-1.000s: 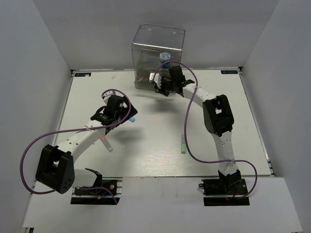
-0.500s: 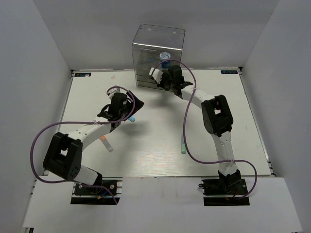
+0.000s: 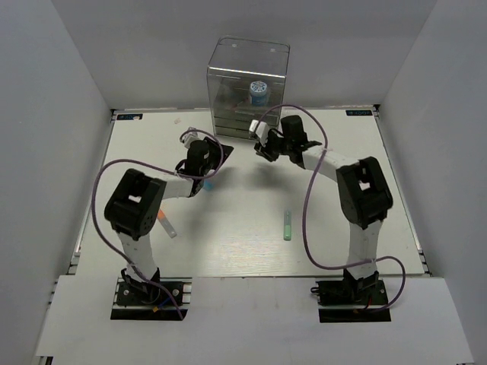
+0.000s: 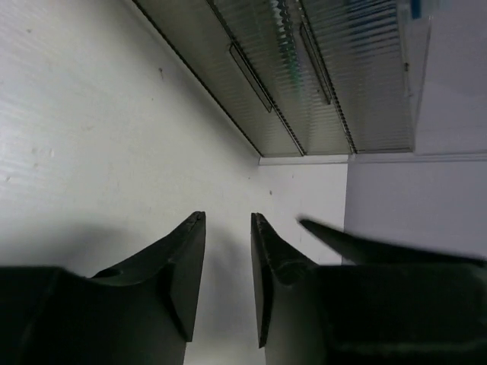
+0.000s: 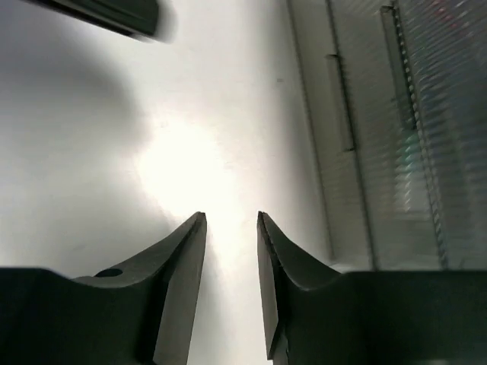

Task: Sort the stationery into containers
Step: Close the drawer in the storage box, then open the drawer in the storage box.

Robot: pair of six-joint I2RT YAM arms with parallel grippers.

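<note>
left gripper [image 4: 228,270]: jaws narrowly parted, empty. right gripper [image 5: 230,277]: likewise. drawer unit [image 3: 242,114] at far edge of table [image 3: 350,190], drawer contents blurred; pot [image 3: 259,92] inside its clear top. green marker [image 3: 288,225] loose on table.

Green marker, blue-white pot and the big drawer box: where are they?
green marker [image 3: 288,226]: top external view, middle of its body.
blue-white pot [image 3: 259,91]: top external view, its round top.
drawer box [image 3: 247,55]: top external view, its clear top wall.
</note>
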